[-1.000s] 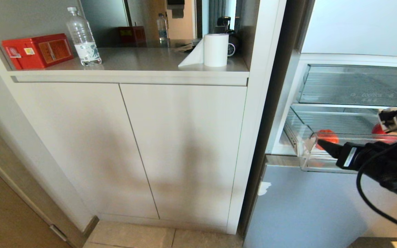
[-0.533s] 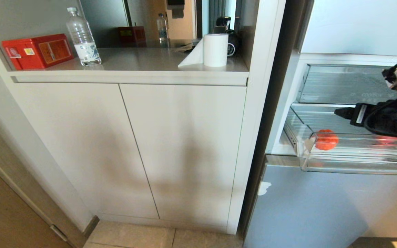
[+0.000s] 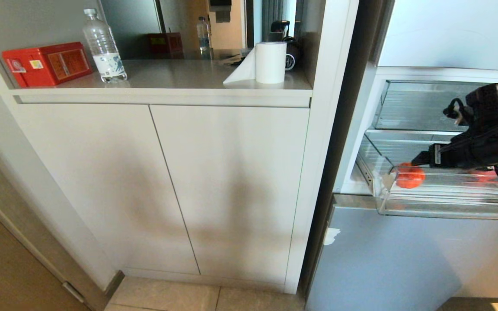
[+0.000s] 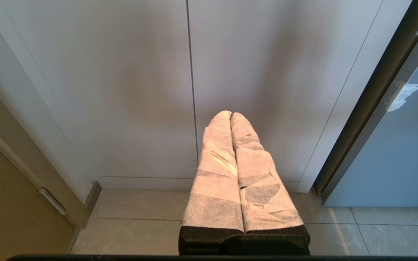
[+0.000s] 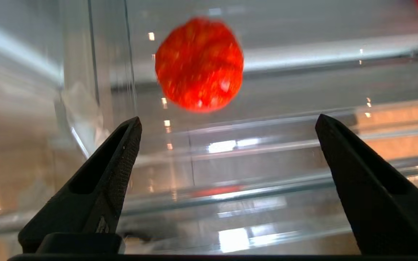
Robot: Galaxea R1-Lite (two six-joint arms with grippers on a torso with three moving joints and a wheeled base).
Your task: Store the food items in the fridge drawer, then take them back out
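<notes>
My right pincer (image 5: 227,123) gapes wide, empty.
It points at the round glossy red fruit (image 5: 199,63) inside the clear plastic pull-out drawer (image 3: 443,207).

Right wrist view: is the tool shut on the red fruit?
No. The right tool stands wide open, and the red fruit lies beyond its fingertips on the drawer floor, untouched.

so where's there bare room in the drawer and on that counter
In the fridge drawer, the ribbed floor between the left red fruit and the right one is bare, though the right gripper hangs over it. On the counter, free space lies between water bottle and paper roll.
</notes>
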